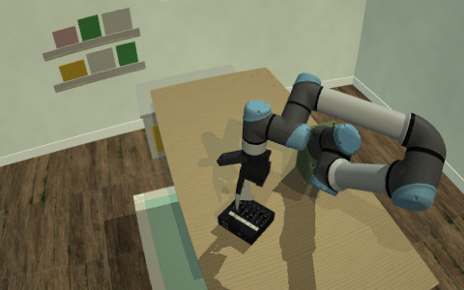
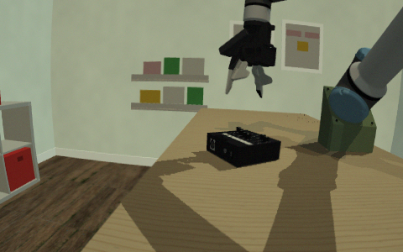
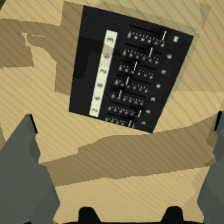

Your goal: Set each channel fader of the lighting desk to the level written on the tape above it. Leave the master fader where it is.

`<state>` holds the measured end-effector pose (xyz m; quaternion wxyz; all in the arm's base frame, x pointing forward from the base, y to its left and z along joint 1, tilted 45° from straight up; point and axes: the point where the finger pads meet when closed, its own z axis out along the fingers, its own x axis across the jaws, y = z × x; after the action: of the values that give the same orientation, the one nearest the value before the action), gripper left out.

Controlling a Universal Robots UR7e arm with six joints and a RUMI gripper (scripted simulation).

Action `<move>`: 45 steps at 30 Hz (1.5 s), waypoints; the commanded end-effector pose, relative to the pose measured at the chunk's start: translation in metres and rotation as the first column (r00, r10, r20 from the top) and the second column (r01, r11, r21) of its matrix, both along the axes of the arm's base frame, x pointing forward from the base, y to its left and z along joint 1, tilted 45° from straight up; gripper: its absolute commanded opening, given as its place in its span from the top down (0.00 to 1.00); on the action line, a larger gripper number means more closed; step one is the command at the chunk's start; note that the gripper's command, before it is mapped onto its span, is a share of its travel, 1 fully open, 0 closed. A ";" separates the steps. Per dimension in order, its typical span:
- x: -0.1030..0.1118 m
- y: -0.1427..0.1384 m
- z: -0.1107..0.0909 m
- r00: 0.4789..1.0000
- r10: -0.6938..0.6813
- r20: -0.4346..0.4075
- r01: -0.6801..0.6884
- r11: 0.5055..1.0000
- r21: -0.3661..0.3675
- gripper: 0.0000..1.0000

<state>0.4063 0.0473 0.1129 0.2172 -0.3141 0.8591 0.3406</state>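
Note:
The black lighting desk lies on the table. Its white tape reads 2, 6, 8, 2, 6, 3 for channels 1 to 6. In the wrist view, the channel 1 fader and channel 2 fader stand far from the tape. Faders 3 and 4 stand nearer it, 5 about midway, 6 and the master far from it. My gripper is open and empty above the desk's level, touching nothing.
The wooden table bears the desk near its long edge. The arm's green base stands on the table to the right. A white shelf unit stands at the left, off the table. Arm shadows cross the table.

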 end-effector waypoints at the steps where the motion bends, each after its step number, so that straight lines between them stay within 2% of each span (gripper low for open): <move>1: 0.000 -0.005 0.007 0.966 -0.158 -0.206 0.161 0.987 -0.002 0.00; 8: -0.001 -0.009 0.015 0.877 -0.296 -0.379 0.311 0.950 -0.022 0.00; 10: -0.001 -0.009 0.015 0.877 -0.296 -0.379 0.311 0.950 -0.022 0.00; 17: -0.002 -0.011 0.021 0.779 -0.385 -0.495 0.414 0.909 -0.055 0.00; 25: -0.003 -0.013 0.026 0.701 -0.437 -0.563 0.476 0.875 -0.086 0.00; 34: -0.003 -0.013 0.027 0.675 -0.452 -0.583 0.494 0.864 -0.097 0.00; 45: -0.003 -0.013 0.027 0.673 -0.453 -0.585 0.496 0.863 -0.098 0.00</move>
<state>0.4031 0.0345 0.1402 0.0316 0.0481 0.9223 0.3821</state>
